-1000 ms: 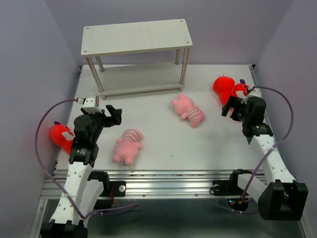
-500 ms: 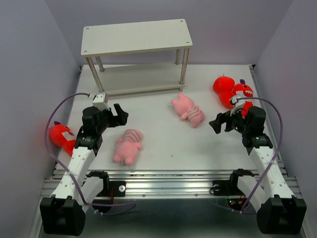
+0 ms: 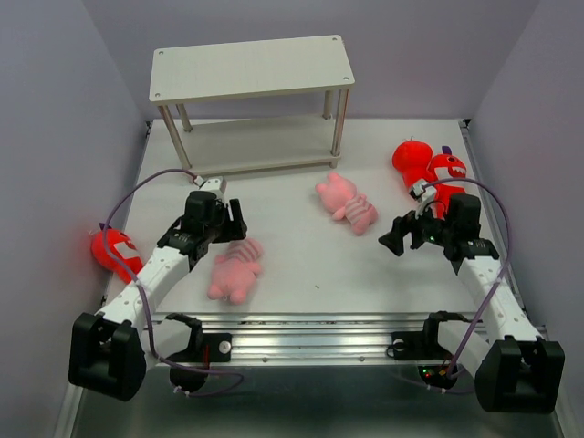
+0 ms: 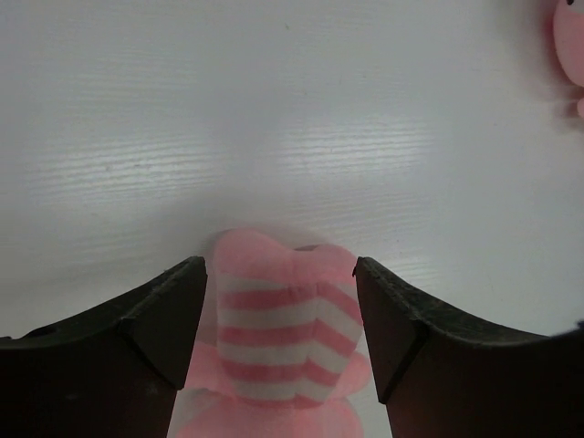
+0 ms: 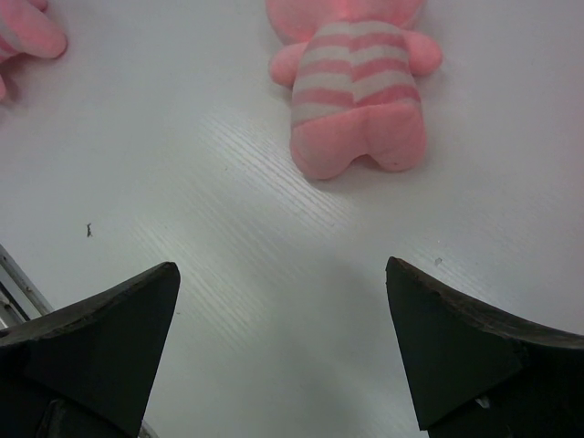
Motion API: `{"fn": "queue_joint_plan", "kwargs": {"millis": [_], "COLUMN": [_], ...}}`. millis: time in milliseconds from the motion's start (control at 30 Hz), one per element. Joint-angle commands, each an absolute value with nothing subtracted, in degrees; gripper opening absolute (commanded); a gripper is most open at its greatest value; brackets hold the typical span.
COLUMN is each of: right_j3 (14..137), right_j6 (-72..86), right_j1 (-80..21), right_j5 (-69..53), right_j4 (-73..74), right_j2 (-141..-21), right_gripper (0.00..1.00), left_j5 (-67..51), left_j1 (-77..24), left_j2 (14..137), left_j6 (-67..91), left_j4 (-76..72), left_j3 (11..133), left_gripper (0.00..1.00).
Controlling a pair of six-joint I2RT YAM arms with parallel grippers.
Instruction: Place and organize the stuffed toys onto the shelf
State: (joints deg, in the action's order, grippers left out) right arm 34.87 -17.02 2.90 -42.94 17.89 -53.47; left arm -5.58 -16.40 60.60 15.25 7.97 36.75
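The shelf [image 3: 251,68] stands at the back with both boards bare. One pink striped pig [image 3: 233,271] lies at the front left. My left gripper [image 3: 230,224] is open and sits low over it; in the left wrist view its striped body [image 4: 278,328] lies between my two fingers [image 4: 173,310]. The second pig [image 3: 347,203] lies mid-table and shows in the right wrist view [image 5: 356,82]. My right gripper [image 3: 394,239] is open and empty, just right of and in front of that pig. Two red sharks [image 3: 429,169] lie at the right edge. A third red shark [image 3: 114,251] lies at the left edge.
Purple cables loop over both arms. The grey side walls stand close to the sharks on either side. A metal rail [image 3: 310,328] runs along the table's near edge. The other pig's head shows at the top right of the left wrist view [image 4: 570,46].
My left arm has reached forward and down, bringing the gripper over the front left pig. My right arm has swung left, away from the sharks toward the middle pig.
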Motion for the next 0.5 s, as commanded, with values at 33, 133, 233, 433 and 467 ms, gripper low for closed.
{"fn": "queue_joint_plan", "kwargs": {"millis": [33,133,233,433,467], "right_j3": [38.85,38.85,38.76,38.85,38.85], "right_j6": [-18.54,-18.81,-19.33,-19.86,-19.95], "right_j1": [2.72,2.72,2.72,2.72,2.72], "right_j5": [-42.46,-42.01,-42.1,-41.49,-41.31], "right_j4": [19.77,19.78,19.69,19.78,19.78], "right_j2": [-54.84,-54.67,-54.49,-55.55,-55.72], "right_gripper": [1.0,1.0,1.0,1.0,1.0], "left_j5": [2.28,4.92,3.88,2.56,2.29], "left_j1": [-19.42,-21.79,-23.72,-24.96,-25.05], "left_j2": [61.43,63.36,66.08,70.39,70.92], "left_j6": [20.64,22.58,24.17,24.79,24.7], "left_j4": [13.7,16.52,17.4,16.26,16.09], "left_j3": [41.48,42.89,42.89,40.26,39.99], "left_gripper": [0.73,0.72,0.66,0.6,0.59]}}
